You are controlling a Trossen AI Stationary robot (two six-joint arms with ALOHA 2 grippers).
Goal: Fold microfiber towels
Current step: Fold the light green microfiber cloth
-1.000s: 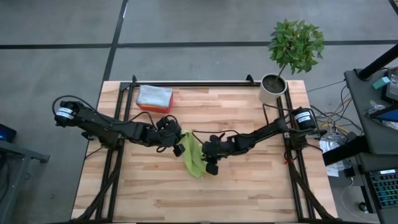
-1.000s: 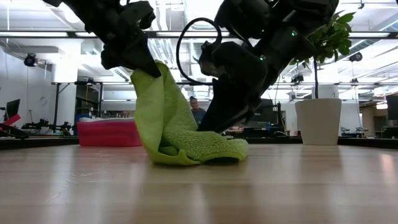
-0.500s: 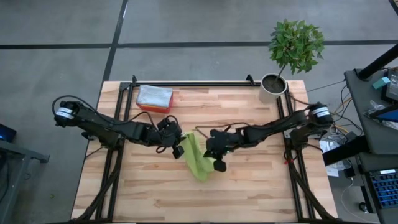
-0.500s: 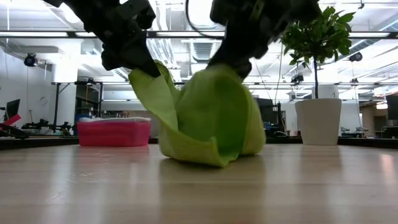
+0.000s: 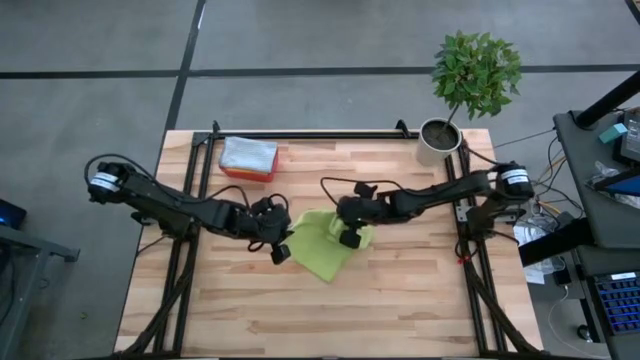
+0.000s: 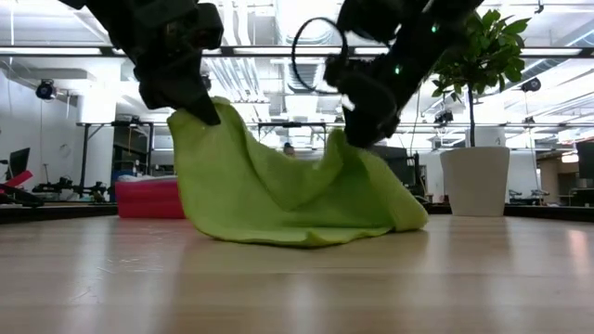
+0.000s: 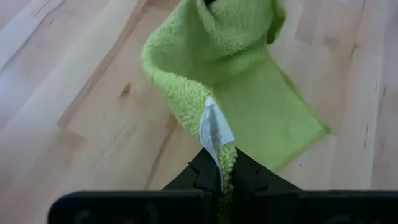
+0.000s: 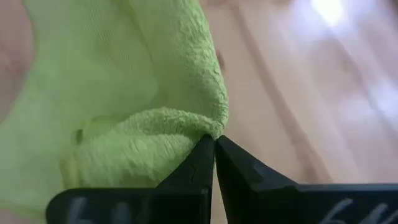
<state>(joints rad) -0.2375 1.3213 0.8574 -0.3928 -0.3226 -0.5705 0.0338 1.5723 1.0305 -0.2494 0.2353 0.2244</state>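
A lime green microfiber towel (image 5: 322, 250) is in the middle of the table, held up at two places and sagging between them. Its lower part (image 6: 306, 232) lies on the wood. My left gripper (image 5: 282, 251) is shut on the towel's left raised end, which also shows in the low view (image 6: 200, 109). My right gripper (image 5: 350, 239) is shut on the right raised end (image 6: 351, 139), which is lower than the left one. Other towels on the table outside the pink-red bin I cannot see. My left gripper pinches the towel's edge beside the white label (image 7: 217, 140) between its two fingers, slanting down from the table's left. The cloth hangs from there and its lower part lies on the table. My right gripper pinches a bunched fold of the towel (image 8: 208, 127) between its two fingertips, slanting down from the table's right. One layer or several, I cannot tell. The cloth drops from it to the table, slack.
A pink-red bin (image 5: 248, 158) holding pale cloth stands at the far left of the table. A potted plant in a white pot (image 5: 440, 140) stands at the far right corner. Bare wood lies along the near edge (image 5: 320, 320).
My right gripper has risen from the table and gone toward the far edge, carrying one part of the towel. The towel, bunched in a heap under my left gripper before, is now spread out between the two grippers, with its lower part still on the table.
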